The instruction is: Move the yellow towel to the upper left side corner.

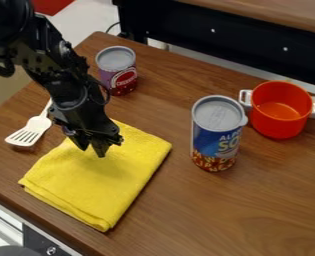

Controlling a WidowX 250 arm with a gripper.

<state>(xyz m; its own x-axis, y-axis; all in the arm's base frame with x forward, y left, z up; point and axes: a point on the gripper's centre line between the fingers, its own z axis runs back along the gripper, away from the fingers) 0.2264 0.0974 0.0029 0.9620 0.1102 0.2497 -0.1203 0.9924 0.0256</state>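
On the table (253, 205), the yellow towel (96, 187) lies folded at 8 o'clock, probably flattened for easy gripping. The claw (93, 151) hangs over its 12 o'clock part, its 2 tips slightly apart, likely to pinch cloth for an 11 o'clock move. The arm hides some far edge; contact is unclear. The spatula (31, 131)'s handle disappears behind the arm.

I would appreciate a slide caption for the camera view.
Black robot gripper over a folded yellow towel on a brown wooden table, near a white slotted spatula.
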